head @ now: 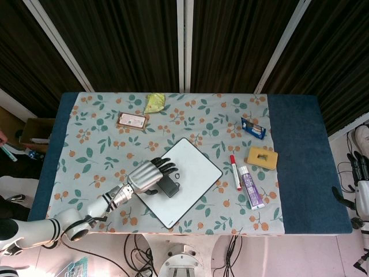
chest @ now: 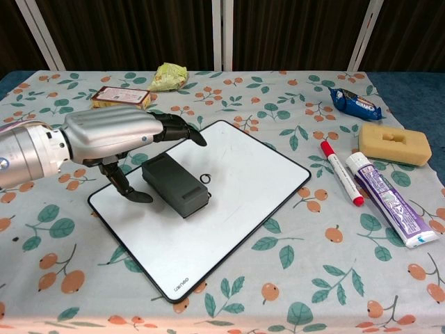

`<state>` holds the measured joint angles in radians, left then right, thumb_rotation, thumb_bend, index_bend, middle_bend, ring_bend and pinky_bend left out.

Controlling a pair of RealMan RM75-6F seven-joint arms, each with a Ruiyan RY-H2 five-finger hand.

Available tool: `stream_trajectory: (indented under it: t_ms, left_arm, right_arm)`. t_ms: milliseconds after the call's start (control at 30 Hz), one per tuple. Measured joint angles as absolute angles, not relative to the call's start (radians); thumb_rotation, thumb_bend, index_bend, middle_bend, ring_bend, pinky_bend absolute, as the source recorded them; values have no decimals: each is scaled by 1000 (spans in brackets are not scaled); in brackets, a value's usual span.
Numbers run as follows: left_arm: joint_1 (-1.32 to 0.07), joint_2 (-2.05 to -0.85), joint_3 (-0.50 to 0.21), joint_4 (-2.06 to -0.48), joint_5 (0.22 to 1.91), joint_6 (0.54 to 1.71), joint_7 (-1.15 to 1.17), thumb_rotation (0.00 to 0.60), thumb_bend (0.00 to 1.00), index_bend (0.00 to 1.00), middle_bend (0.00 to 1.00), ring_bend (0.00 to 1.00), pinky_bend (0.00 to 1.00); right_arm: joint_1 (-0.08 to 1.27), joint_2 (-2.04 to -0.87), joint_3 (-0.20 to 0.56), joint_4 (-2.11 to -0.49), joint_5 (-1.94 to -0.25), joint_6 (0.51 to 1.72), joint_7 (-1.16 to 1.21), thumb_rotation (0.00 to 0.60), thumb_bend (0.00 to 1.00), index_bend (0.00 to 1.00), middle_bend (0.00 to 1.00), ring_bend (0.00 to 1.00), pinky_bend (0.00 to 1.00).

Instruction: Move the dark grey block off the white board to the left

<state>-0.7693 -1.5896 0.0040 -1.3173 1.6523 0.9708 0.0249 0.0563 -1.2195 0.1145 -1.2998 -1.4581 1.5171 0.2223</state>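
The dark grey block point(chest: 177, 184) lies flat on the left part of the white board point(chest: 243, 195), which sits tilted on the flowered cloth. My left hand point(chest: 115, 132) hovers over the block's left end. Its fingers stretch out above the block's far side, and the thumb points down at the board just left of the block, holding nothing. The head view shows the same: the left hand point(head: 147, 175) beside the block point(head: 169, 186) on the board point(head: 193, 167). My right hand point(head: 358, 179) hangs off the table's right edge, fingers apart.
A small black ring point(chest: 204, 179) lies on the board by the block. Right of the board are a red marker point(chest: 341, 172), a tube point(chest: 389, 198), a yellow sponge point(chest: 394, 144) and a blue packet point(chest: 354, 102). An orange box point(chest: 120, 97) and a crumpled yellow wrapper point(chest: 170, 76) lie behind.
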Motion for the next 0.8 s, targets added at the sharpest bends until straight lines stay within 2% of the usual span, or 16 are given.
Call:
stream_trajectory:
  t_ms: [800]
  left_arm:
    - [-788,-1585,12,-1338,1648,973,45,600,161,182,154,87,203]
  right_arm:
    - [56,-1225,121,-1287,-1463,1531,240,600,176,0,0,0,0]
